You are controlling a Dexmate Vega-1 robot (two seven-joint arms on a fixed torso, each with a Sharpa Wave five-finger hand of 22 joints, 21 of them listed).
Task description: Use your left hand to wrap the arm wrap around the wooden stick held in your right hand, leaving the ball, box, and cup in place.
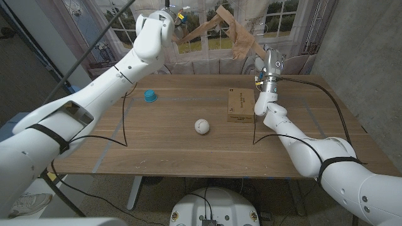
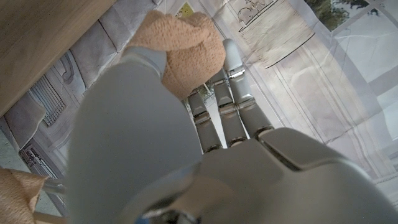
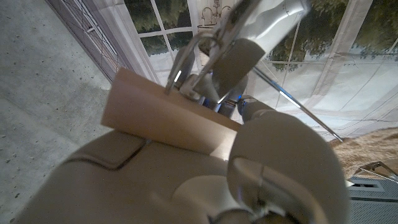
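The worktop point(image 1: 188, 147) is a wooden board with a visible grain and dark tape lines. On it rest a small white ball point(image 1: 201, 126) near the middle, a flat brown cardboard box point(image 1: 240, 105) to its right, and a small blue cup point(image 1: 150, 96) toward the far left; the three stand well apart from one another. The right hand point(image 1: 269, 63) is raised over the far right part of the worktop, beyond and to the right of the box, and grips the wooden stick point(image 1: 202, 28), a flat, pale, smooth-faced slat; in the right wrist view its fingers are closed around the slat point(image 3: 165, 115). The stick slants up to a peak, and the arm wrap stretches from there down to the left hand point(image 1: 168, 25), which is raised above the far edge of the worktop. The arm wrap point(image 1: 242, 39) is a tan, coarse, terry-like fabric; part hangs bunched on the stick beside the right hand. In the left wrist view a wad of the same fabric point(image 2: 183, 46) is pinched in the left hand's fingertips point(image 2: 231, 59), the thumb pressed against it.
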